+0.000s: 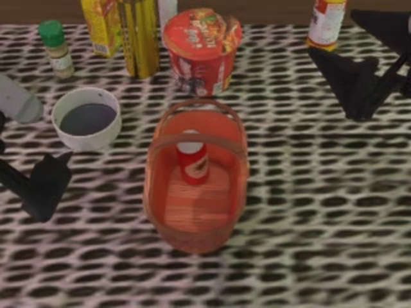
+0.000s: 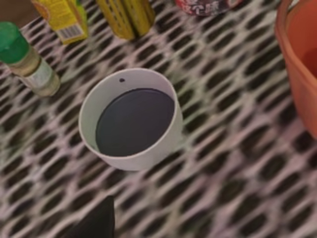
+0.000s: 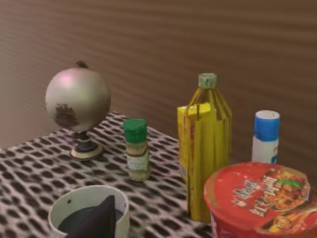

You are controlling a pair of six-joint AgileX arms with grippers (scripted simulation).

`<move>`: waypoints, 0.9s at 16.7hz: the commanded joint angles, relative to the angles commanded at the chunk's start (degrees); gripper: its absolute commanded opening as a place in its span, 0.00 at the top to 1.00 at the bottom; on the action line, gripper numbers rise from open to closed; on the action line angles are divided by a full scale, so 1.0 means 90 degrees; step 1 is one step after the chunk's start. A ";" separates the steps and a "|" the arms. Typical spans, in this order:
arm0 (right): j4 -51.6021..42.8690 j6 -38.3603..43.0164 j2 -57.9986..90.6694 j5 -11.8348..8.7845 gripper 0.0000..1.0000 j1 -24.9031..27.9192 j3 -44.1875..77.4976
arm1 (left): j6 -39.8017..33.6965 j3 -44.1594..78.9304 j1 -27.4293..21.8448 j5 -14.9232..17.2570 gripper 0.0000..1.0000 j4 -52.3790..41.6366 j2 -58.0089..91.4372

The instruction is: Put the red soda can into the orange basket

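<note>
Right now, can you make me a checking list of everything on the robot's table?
Surface: table covered in a black-and-white net pattern.
Job's things: red soda can stands upright inside the orange basket.
Clutter: white bowl, green-capped jar, yellow carton, yellow bottle, red noodle cup, bottle with a white label, a globe and a blue-capped tube.
Claws: left claw low at the table's left, right claw at the far right; both hold nothing.
Cables: nothing seen.
Surroundings: brown wall behind the table.

White bowl (image 1: 86, 119), noodle cup (image 1: 201, 50), globe (image 3: 78, 101)
</note>
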 joint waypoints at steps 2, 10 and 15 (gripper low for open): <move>-0.0549 -0.0051 -0.1353 0.0636 0.00 -0.0202 -0.0561 | 0.0554 0.1146 -0.0382 -0.0001 0.00 -0.0869 0.1204; -0.2773 -0.0301 -0.6337 0.2948 0.00 -0.0893 -0.2806 | 0.2648 0.5549 -0.1722 -0.0135 0.00 -0.3979 0.5846; -0.3982 -0.0391 -0.8293 0.3871 0.00 -0.1133 -0.3970 | 0.3516 0.7454 -0.2230 -0.0255 0.00 -0.5197 0.7846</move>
